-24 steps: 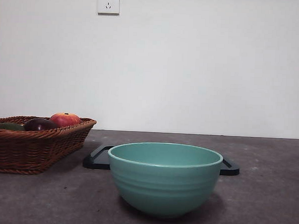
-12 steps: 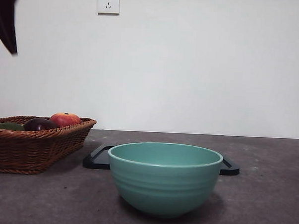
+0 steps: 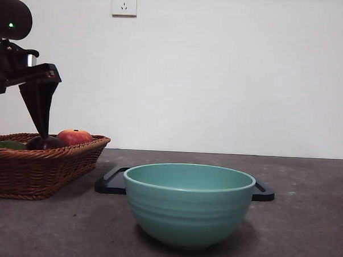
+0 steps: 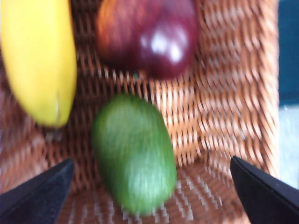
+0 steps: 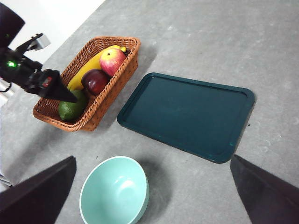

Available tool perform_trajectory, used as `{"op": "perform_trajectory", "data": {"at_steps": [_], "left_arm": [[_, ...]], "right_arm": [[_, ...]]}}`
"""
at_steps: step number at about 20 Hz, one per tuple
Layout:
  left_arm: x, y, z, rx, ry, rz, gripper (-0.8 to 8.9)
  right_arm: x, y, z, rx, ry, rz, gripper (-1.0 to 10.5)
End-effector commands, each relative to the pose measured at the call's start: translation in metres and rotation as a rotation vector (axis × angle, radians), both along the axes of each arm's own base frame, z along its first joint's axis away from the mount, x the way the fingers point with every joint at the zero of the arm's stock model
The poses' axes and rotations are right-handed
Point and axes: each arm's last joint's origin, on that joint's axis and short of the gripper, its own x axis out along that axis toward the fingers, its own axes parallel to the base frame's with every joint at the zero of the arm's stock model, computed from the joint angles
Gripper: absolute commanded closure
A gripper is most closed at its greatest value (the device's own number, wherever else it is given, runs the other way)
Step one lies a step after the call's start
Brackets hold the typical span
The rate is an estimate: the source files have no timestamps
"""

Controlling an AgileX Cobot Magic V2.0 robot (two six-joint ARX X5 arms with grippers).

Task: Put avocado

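The avocado [image 4: 133,154] is a green oval fruit lying in the wicker basket [image 4: 224,93], close below my left gripper [image 4: 151,161], whose jaws stand open on either side of it without touching. In the front view the left gripper [image 3: 41,128] hangs over the basket [image 3: 38,171], its tip down by the fruit, and only the avocado's top [image 3: 8,145] shows above the rim. From the right wrist view, the avocado [image 5: 70,109] sits at the basket's near end under the left gripper [image 5: 58,89]. My right gripper [image 5: 153,158] is open, high above the table.
A yellow banana [image 4: 39,60], a dark purple-maroon fruit [image 4: 152,35] and a red apple [image 5: 112,60] share the basket. A dark green tray [image 5: 187,116] lies flat beside the basket. A teal bowl [image 3: 188,203] stands in front of the tray.
The left arm has come down from the top left corner to just over the basket. The fruit, bowl and tray have not moved.
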Motion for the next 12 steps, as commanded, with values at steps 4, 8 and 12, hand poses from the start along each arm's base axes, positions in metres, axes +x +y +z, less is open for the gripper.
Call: {"op": "perform_trajectory", "data": {"at_steps": [4, 8, 12], "left_arm": [[0.012, -0.003, -0.012, 0.010, 0.025, 0.003, 1.62], [0.017, -0.003, -0.024, 0.030, 0.060, 0.011, 1.62], [0.020, -0.003, -0.034, 0.034, 0.091, 0.022, 2.32]], "right_arm": [[0.000, 0.001, 0.006, 0.012, -0.014, 0.002, 4.0], [0.000, 0.001, 0.006, 0.012, -0.013, 0.002, 4.0], [0.000, 0.001, 0.006, 0.012, -0.014, 0.001, 4.0]]}}
